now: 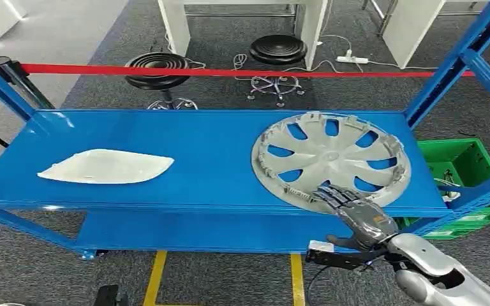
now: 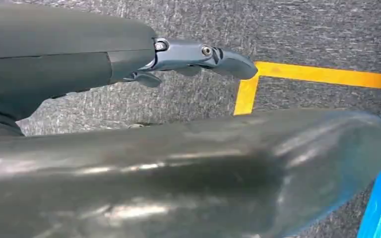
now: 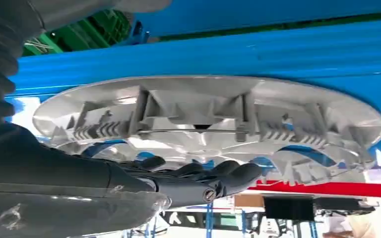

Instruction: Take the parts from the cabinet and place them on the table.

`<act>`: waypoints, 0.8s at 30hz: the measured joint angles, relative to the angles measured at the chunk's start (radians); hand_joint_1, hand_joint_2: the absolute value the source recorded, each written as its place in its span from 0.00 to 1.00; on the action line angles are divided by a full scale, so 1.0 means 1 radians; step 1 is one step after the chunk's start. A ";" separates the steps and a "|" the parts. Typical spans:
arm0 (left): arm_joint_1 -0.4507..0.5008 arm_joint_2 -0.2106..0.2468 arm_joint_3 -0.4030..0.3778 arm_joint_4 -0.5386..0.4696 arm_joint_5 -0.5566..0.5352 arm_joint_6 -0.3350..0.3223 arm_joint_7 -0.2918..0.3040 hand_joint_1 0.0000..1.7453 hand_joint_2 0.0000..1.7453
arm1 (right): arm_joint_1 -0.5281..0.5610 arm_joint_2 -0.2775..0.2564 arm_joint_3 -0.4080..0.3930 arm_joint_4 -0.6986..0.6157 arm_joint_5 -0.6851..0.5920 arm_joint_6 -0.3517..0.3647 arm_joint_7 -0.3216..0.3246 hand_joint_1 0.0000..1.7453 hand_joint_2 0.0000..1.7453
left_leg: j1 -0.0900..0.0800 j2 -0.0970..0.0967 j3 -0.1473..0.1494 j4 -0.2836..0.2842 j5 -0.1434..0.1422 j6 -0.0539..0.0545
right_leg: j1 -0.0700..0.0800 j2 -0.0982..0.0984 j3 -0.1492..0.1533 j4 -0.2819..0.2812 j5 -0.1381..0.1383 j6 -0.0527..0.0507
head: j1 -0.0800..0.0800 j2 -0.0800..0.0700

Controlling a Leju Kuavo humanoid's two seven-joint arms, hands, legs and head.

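No readable brand or label on any part. Silver hubcap (image 1: 332, 159) lies inner side up on the right of the blue shelf (image 1: 210, 153), near the front edge. Right hand (image 1: 356, 213) comes in from below, palm down, fingers stretched out and slightly apart over the hubcap's near rim; can't tell if it grips yet or just touches. White curved part (image 1: 105, 167) lies flat on the shelf's left, well apart from the hubcap. Left hand (image 2: 198, 57) hangs low above grey carpet w/ yellow floor tape (image 2: 297, 74), fingers extended, holding nothing.
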 joint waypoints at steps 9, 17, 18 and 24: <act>0.000 -0.003 0.000 0.000 -0.002 0.001 0.003 0.00 0.00 | 0.013 -0.006 -0.013 -0.019 0.001 0.002 0.002 0.00 1.00 | 0.000 0.000 0.000 0.000 0.000 0.000 | 0.000 0.000 0.000 0.000 0.000 0.000 | 0.000 0.000; -0.004 -0.004 0.000 0.000 -0.012 -0.002 0.005 0.00 0.00 | 0.022 -0.007 -0.027 -0.019 0.002 0.002 0.002 0.00 1.00 | 0.000 0.000 0.000 0.000 0.000 0.000 | 0.000 0.000 0.000 0.000 0.000 0.000 | 0.000 0.000; -0.005 -0.004 0.000 0.000 -0.012 -0.003 0.005 0.00 0.00 | 0.022 -0.008 -0.029 -0.019 0.002 0.002 0.002 0.00 1.00 | 0.000 0.000 0.000 0.000 0.000 0.000 | 0.000 0.000 0.000 0.000 0.000 0.000 | 0.000 0.000; -0.006 -0.004 0.000 0.000 -0.013 -0.003 0.005 0.00 0.00 | 0.023 -0.008 -0.030 -0.019 0.002 0.002 0.002 0.00 1.00 | 0.000 0.000 0.000 0.000 0.000 0.000 | 0.000 0.000 0.000 0.000 0.000 0.000 | 0.000 0.000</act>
